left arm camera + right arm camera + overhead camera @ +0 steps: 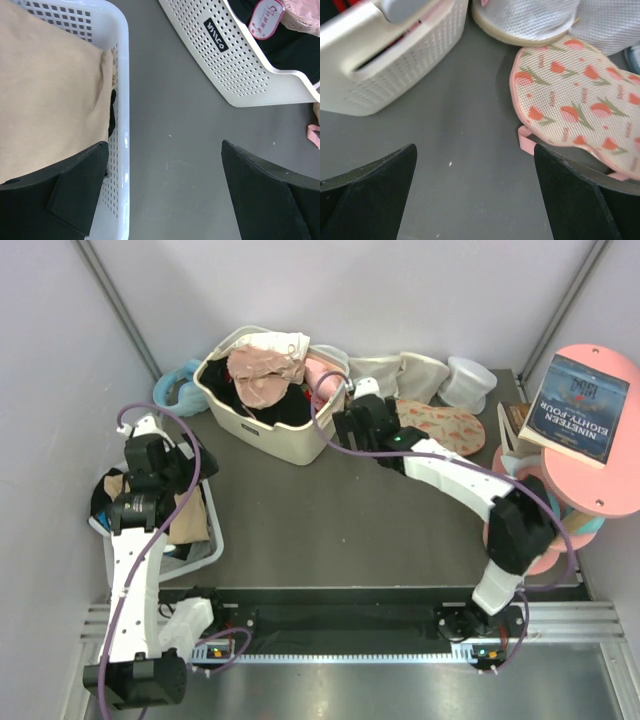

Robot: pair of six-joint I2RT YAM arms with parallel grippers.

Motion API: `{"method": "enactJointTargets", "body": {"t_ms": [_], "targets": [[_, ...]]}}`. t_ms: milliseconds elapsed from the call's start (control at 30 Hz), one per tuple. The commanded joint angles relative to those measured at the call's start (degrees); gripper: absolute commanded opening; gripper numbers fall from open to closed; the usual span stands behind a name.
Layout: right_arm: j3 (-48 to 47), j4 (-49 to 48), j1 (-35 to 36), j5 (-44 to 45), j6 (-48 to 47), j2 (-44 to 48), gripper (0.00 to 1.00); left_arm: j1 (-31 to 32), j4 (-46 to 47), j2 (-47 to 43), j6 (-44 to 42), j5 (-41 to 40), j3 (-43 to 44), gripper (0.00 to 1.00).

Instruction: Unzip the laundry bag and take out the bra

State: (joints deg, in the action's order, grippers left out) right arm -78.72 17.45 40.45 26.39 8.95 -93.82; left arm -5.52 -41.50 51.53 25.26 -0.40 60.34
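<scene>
1. The right gripper (474,150) sat nearest its wrist camera, fingers spread wide with nothing between them.
2. The laundry bag (575,105) lay flat at two o'clock from that gripper, just beside it. It seemed zipped, and its long axis ran from ten to four o'clock. A pink loop (524,136) sat at its near edge.
3. The bra was hidden, presumably inside the bag.
4. The left gripper (165,145), equally spread and empty, hovered well apart beside a white basket (122,100), so the right arm looked nearer.
</scene>
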Motion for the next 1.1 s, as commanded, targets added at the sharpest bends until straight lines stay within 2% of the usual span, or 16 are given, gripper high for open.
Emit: {"method": "enactJointTargets", "body": {"t_ms": [0,333,533,633,667,733,767,867,967,1067], "targets": [[-5.92,-2.07,-2.38,-1.26,-4.99,-8.2,1.0,0.16,2.56,-1.95,0.5,2.69,1.45,0.99],[-5.4,-12.87,-9.07,0.68,-11.05,-19.11,1.0,0.07,0.89,-4.95,2.52,4.27,-0.92,0.99],[-6.97,-13.33,-11.62,-1.78,-14.14,-23.94,0.97,0.07,0.01,-4.68,2.17,3.57,0.04,0.99],[-8.29,-11.92,-12.23,-3.1,-13.52,-25.18,0.81,0.16,-0.34,-4.42,1.99,3.3,0.57,0.99],[-8.55,-11.74,-12.23,-2.93,-13.61,-25.27,0.71,0.16,-0.43,-4.33,1.9,3.22,0.66,0.99],[-8.64,-11.22,-12.15,-2.93,-13.26,-25.1,0.61,0.16,-0.43,-4.24,1.9,3.39,0.66,0.99],[-8.82,-10.86,-12.15,-3.19,-13.0,-25.01,0.45,0.07,-0.43,-4.16,1.82,3.48,0.66,0.99],[-6.99,-10.6,-12.15,-5.38,-12.73,-23.78,0.21,0.16,-0.87,-3.63,1.64,3.74,1.19,0.99],[-4.27,-9.81,-11.53,-7.05,-12.38,-21.41,0.02,0.16,-1.04,-3.36,1.46,3.66,1.63,0.99],[0.47,-10.5,-9.25,-9.42,-11.94,-17.37,0.0,0.16,-1.31,-3.45,1.64,3.66,1.54,0.99]]}}
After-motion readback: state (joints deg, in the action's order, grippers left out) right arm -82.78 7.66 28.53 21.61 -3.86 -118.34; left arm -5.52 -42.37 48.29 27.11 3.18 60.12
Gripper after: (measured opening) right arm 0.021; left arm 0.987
